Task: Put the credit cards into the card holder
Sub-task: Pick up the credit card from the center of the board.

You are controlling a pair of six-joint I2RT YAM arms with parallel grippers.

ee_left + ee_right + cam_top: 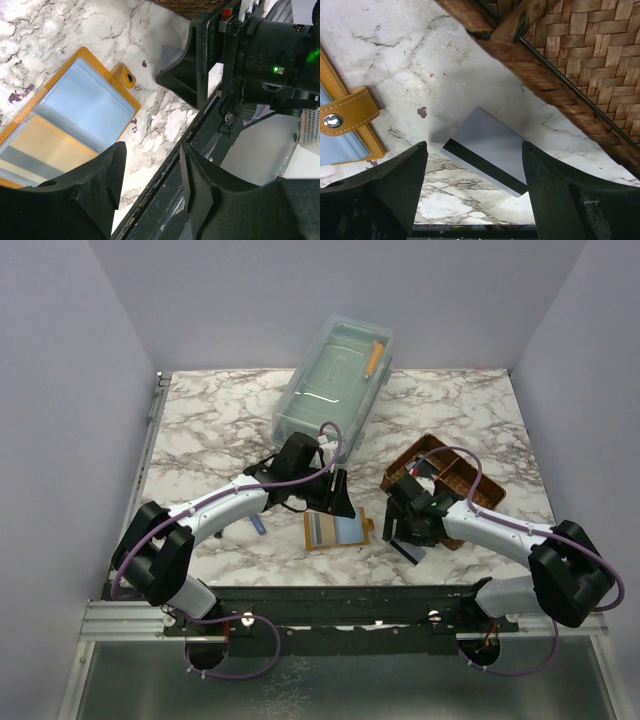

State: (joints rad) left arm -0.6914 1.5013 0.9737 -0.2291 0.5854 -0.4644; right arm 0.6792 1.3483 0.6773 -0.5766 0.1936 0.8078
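Observation:
The orange-tan card holder (338, 530) lies open on the marble; the left wrist view (70, 125) shows light-blue, yellowish-tan and grey panels or cards under clear sleeves. Its snap tab (345, 117) points toward a grey card (487, 147) with a black stripe, flat on the table by the woven tray. My right gripper (475, 170) is open just above this card (412, 552), a finger on each side, not touching it. My left gripper (150, 175) is open and empty, held well above the back part of the holder.
A brown woven divided tray (445, 475) stands right behind the grey card, its rim (555, 70) close to my right fingers. A clear lidded plastic box (335, 375) with an orange pen sits at the back. A small blue item (258, 525) lies under the left arm.

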